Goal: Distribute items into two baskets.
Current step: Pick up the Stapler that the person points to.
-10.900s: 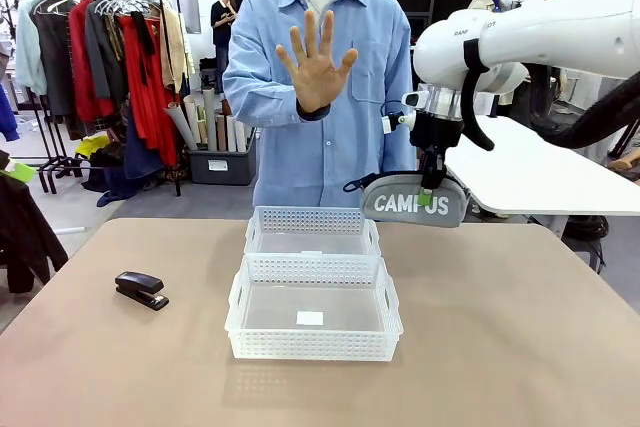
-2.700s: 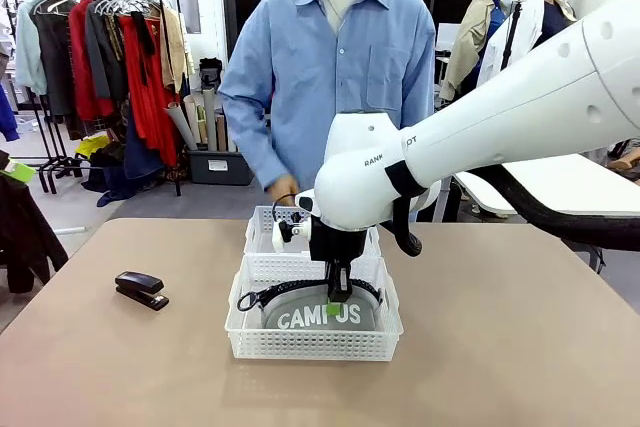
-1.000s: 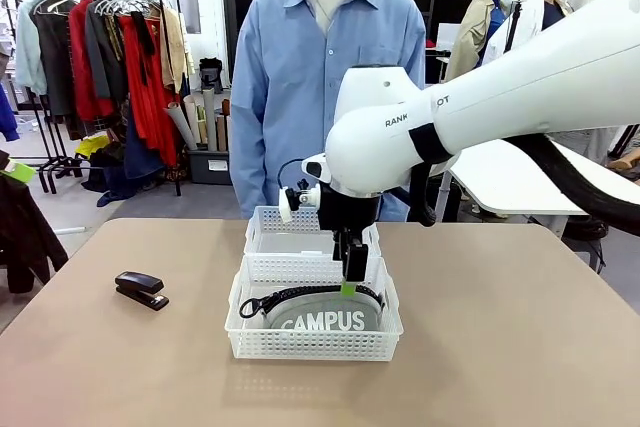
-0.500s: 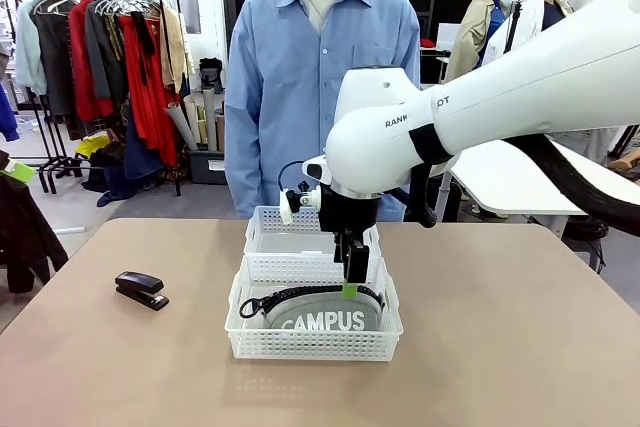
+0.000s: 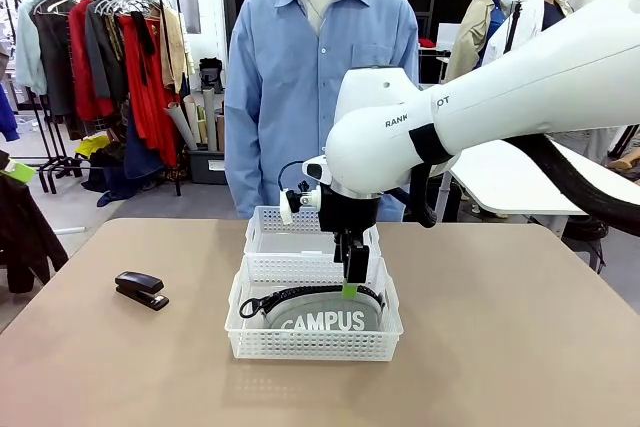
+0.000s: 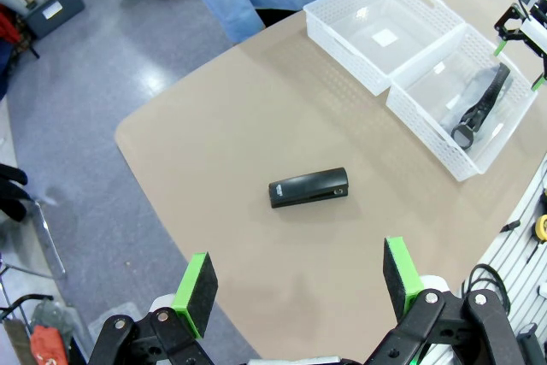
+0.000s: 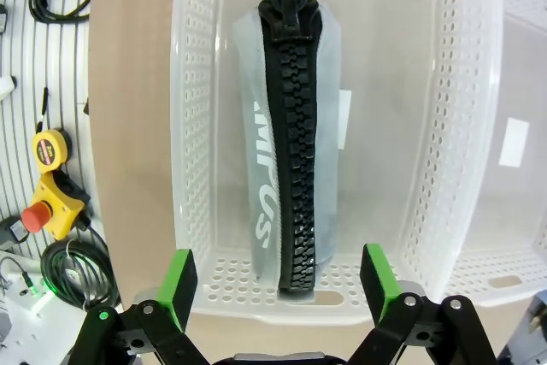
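Left wrist view puts the stapler (image 6: 309,187) straight ahead of my left gripper (image 6: 297,284), whose green pads stand wide apart with nothing between them. The stapler lies alone on the table (image 5: 500,347) toward its left edge, well apart from the baskets. Its long axis runs nearly in line with my two pads, so I judge that wrist must turn crosswise before I can close on the narrow sides.

At the table's middle, the near basket (image 5: 312,345) holds the pouch (image 5: 320,317), zip uppermost and lying along the basket's length. The far basket (image 5: 300,219), set right against it toward the person's edge, is empty. My right gripper (image 5: 349,282) hangs just above the pouch, fingers spread and holding nothing. My left arm is plainly the nearer to the stapler.
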Controlling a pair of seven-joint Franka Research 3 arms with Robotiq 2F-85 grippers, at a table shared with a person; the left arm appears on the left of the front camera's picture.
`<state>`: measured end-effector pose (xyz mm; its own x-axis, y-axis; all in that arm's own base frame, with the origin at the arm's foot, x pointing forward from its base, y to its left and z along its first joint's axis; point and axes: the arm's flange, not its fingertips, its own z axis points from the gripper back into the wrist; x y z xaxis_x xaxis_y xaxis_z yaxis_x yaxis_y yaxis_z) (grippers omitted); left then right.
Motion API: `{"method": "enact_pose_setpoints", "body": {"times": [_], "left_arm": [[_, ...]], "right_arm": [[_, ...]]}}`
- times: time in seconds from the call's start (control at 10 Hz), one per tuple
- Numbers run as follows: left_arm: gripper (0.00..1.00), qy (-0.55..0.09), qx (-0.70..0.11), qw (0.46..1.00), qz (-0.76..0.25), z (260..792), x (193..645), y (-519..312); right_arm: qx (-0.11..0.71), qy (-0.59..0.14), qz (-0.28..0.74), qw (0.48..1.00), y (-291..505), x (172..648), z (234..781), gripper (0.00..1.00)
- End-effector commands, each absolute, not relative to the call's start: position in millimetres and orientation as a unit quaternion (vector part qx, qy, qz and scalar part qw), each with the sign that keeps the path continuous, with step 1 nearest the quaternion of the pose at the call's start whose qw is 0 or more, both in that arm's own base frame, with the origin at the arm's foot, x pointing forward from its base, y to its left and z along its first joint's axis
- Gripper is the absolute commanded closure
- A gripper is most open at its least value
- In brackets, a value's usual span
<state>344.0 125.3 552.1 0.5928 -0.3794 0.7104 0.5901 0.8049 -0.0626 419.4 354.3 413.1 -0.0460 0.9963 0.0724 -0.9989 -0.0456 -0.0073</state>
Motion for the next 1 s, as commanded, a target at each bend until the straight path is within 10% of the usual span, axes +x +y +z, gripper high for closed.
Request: {"method": "enact_pose_setpoints", "body": {"times": [0.0,0.9], "left_arm": [[0.0,-0.362,-0.154,0.875,-0.283,553,344,126],[0.0,-0.362,-0.154,0.875,-0.283,553,344,126]], "right_arm": [[0.023,-0.034,0.722,0.69,356,421,414,0.0],[0.048,-0.097,0.601,0.792,187,401,492,0.0]]}}
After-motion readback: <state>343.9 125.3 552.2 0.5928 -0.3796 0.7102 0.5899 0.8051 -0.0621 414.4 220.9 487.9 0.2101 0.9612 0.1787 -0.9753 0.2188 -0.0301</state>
